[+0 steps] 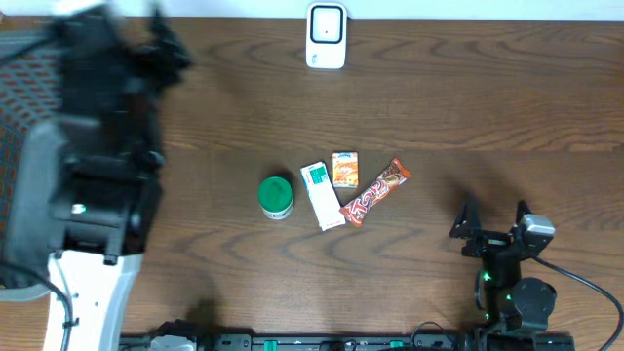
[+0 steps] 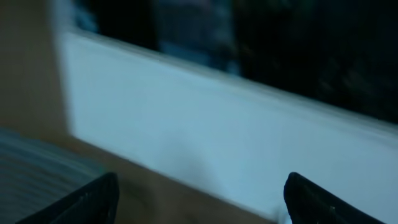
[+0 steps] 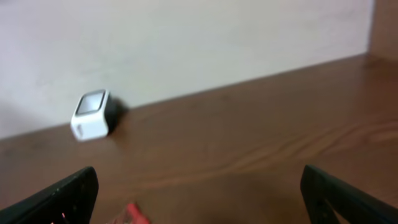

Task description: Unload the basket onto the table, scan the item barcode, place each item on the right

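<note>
left gripper (image 2: pixel 199 202) jaws spread wide, empty | right gripper (image 3: pixel 199 202) black, jaws spread wide, empty | table (image 1: pixel 468 107) dark wood grain | four items mid-table: one round green tub (image 1: pixel 276 196), one flat white-green carton (image 1: pixel 320 195), one small orange carton (image 1: pixel 345 169), one glossy red-orange bar wrapper (image 1: pixel 375 192); print unreadable | one rounded white scanner (image 1: pixel 326 36) at far edge

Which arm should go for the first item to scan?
Right, probably. The right gripper is open, close to the snack bar, and its wrist view shows the scanner. The left gripper is open too, but its wrist view shows none of the items.
</note>
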Tool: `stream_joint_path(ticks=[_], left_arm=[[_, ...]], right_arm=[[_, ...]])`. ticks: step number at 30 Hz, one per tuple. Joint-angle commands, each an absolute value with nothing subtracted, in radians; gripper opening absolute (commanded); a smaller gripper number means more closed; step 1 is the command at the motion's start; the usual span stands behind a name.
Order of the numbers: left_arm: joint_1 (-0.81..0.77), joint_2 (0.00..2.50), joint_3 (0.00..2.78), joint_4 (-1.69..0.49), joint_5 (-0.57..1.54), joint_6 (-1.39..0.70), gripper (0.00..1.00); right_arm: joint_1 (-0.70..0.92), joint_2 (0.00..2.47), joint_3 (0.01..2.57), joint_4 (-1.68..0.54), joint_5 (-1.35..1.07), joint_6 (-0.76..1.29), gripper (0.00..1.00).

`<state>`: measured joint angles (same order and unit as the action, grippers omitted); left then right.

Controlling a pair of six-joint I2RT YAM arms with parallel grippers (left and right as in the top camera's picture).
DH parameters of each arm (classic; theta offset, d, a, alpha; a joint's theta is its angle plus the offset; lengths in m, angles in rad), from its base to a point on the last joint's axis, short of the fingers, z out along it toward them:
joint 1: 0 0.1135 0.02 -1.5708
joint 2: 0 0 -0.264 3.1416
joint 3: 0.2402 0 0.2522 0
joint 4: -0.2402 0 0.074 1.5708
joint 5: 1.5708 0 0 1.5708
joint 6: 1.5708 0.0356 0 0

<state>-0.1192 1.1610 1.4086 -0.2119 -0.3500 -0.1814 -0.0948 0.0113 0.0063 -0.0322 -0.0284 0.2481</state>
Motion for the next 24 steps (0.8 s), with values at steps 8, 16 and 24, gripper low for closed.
stream_joint_path(ticks=[8,16,24], left_arm=[[0.13,1.119,1.459,-0.207,-0.233,0.063,0.85],[0.131,0.945,1.457,-0.399,-0.155,0.097,0.85],[0.131,0.718,1.38,-0.415,-0.004,0.097,0.85]], right_arm=[[-0.088,0.007,0.006,0.009,-0.015,0.369,0.99],[-0.088,0.05,0.097,-0.158,-0.093,0.358,0.99],[-0.088,0.338,0.393,-0.338,-0.097,0.351,0.99]])
